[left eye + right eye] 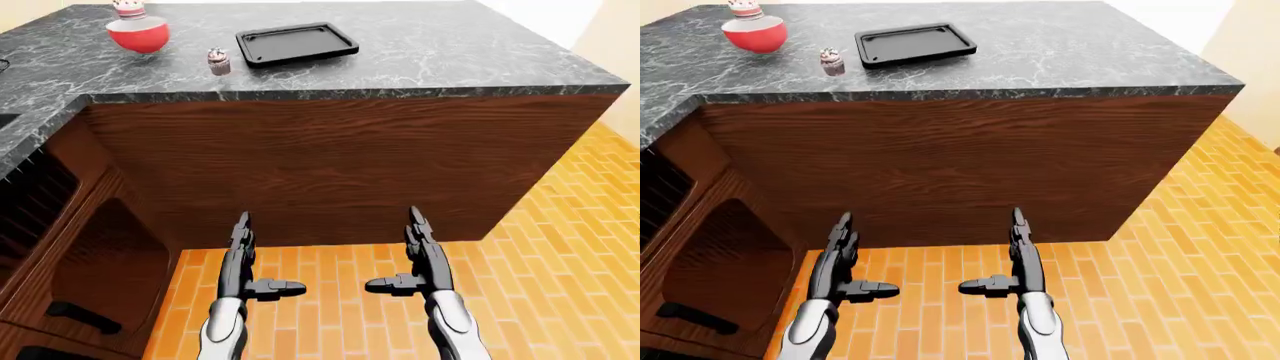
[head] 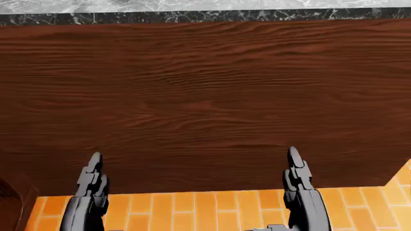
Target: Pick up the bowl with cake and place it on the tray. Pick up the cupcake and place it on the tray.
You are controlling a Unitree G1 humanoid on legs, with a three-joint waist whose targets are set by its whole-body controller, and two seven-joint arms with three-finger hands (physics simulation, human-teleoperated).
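Both hands empty, low against the counter's wooden side

In the left-eye view, bowl with cake (image 1: 137, 31) lies at eleven o'clock, cupcake (image 1: 218, 61) beside it, tray (image 1: 296, 43) toward twelve; left hand (image 1: 243, 262) and right hand (image 1: 415, 259) hang spread, fingers straight. Better to step closer and raise the arms before reaching. No writing visible.

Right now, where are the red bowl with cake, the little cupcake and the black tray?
Red bowl with cake (image 1: 138, 35): left-eye view, on its red side.
Small frosted cupcake (image 1: 218, 61): left-eye view, on its wrapper.
Black rectangular tray (image 1: 296, 43): left-eye view, on its bare floor.
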